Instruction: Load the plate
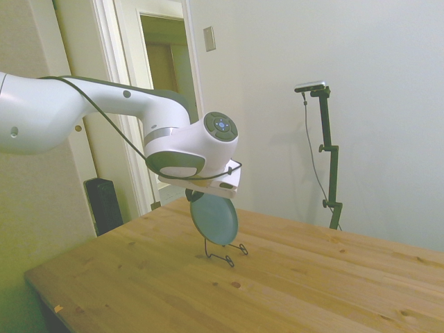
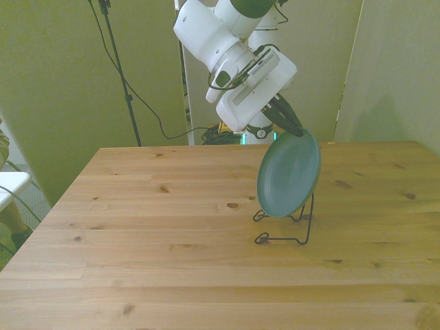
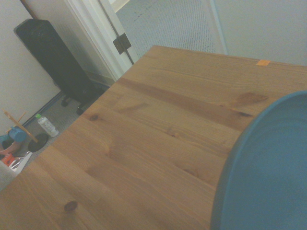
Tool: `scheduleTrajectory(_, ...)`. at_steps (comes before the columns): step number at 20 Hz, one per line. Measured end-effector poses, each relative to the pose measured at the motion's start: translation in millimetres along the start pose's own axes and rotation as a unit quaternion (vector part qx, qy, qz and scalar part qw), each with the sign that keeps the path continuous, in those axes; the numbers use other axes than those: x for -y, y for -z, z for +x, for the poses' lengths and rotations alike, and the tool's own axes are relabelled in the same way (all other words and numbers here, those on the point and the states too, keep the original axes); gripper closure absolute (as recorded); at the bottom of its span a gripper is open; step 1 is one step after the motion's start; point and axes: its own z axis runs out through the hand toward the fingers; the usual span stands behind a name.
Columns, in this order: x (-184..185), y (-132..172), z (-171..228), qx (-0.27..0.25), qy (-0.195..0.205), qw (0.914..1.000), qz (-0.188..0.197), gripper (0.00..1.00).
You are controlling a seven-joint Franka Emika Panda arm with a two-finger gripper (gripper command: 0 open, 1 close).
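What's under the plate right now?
The plate is held nearly upright with its lower edge just above the black wire stand, which rests on the wooden table. The gripper is at the plate's top rim. The exact contact points are hidden.

The white arm [image 1: 76, 111] reaches in from the side view's left, its forearm near level, bending down at the wrist [image 1: 201, 142]; in the front view it descends from the top middle, tilted toward the front view's right; the gripper [image 2: 292, 128] points down at a slant, its dark fingers [image 2: 285, 117] closed on the plate [image 2: 289, 175] at its upper rim.
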Motion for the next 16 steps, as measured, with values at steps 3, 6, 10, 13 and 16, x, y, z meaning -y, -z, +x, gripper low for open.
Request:
scheduleTrajectory(3, -1.4, -2.8, 0.7, -0.005, 0.006, 1.0000, 0.005, 1.00)
scheduleTrajectory(6, -3.1, -4.5, 1.1, -0.016, 0.021, 0.9995, 0.017, 1.00)
scheduleTrajectory(10, -6.2, -8.6, -0.9, -0.022, 0.038, 0.9987, 0.027, 1.00)
scheduleTrajectory(13, -7.6, -17.0, -3.7, -0.024, 0.039, 0.9987, 0.020, 1.00)
scheduleTrajectory(16, -9.7, -18.2, -6.8, -0.029, 0.035, 0.9988, 0.018, 1.00)
